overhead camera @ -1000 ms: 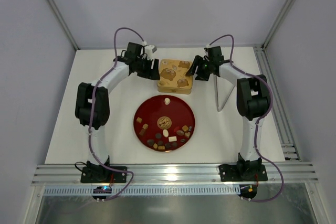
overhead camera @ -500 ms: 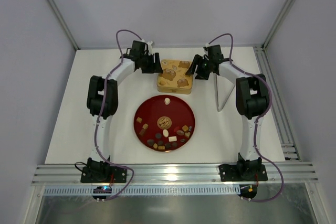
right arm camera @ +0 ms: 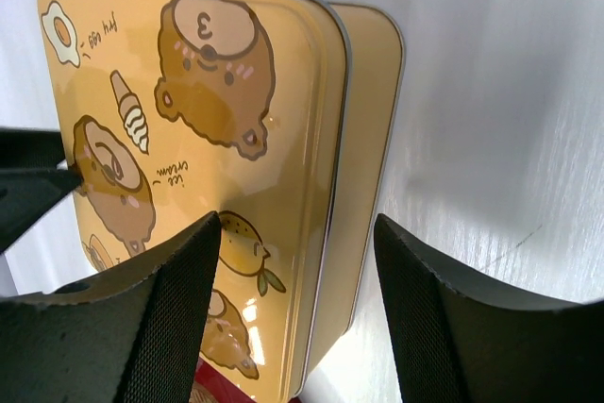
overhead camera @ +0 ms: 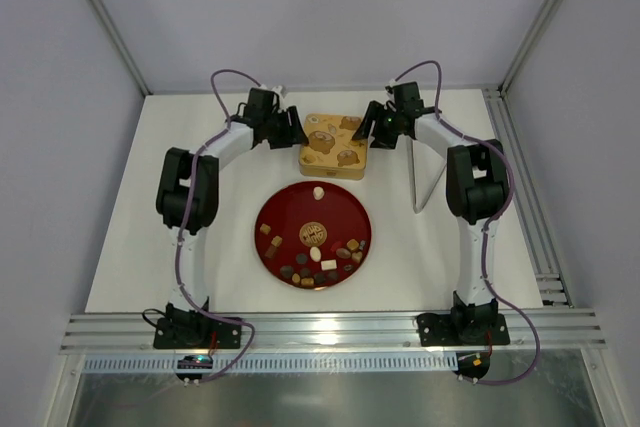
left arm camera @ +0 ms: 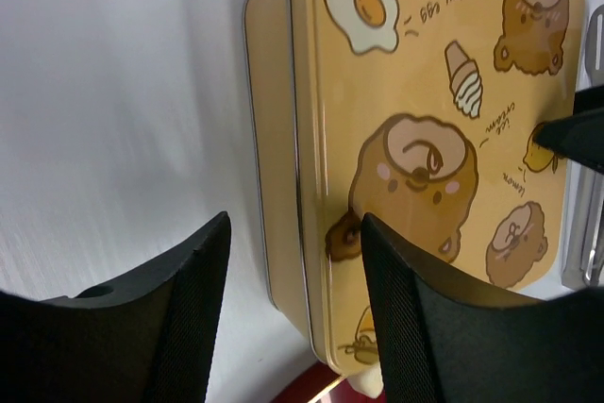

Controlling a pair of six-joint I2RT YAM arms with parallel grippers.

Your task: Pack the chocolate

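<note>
The chocolate (overhead camera: 320,265), several small brown and cream pieces, lies on the round red plate (overhead camera: 345,202); one cream piece (overhead camera: 318,192) sits near the plate's far rim and shows in the left wrist view (left arm camera: 370,384). Behind the plate stands a closed gold tin (overhead camera: 334,146) with bear cartoons on its lid. My left gripper (overhead camera: 297,127) is open, its jaws straddling the tin's left edge (left arm camera: 294,233). My right gripper (overhead camera: 371,129) is open, its jaws straddling the tin's right edge (right arm camera: 297,233). Neither gripper holds anything.
A pair of metal tongs lies on the table right of the tin. Aluminium rails run along the front (overhead camera: 330,332) and the right side (overhead camera: 525,207). White walls close the table in at the back and sides.
My left arm has swung its elbow outward and brought its gripper down against the tin's left edge. My right gripper has barely moved.
</note>
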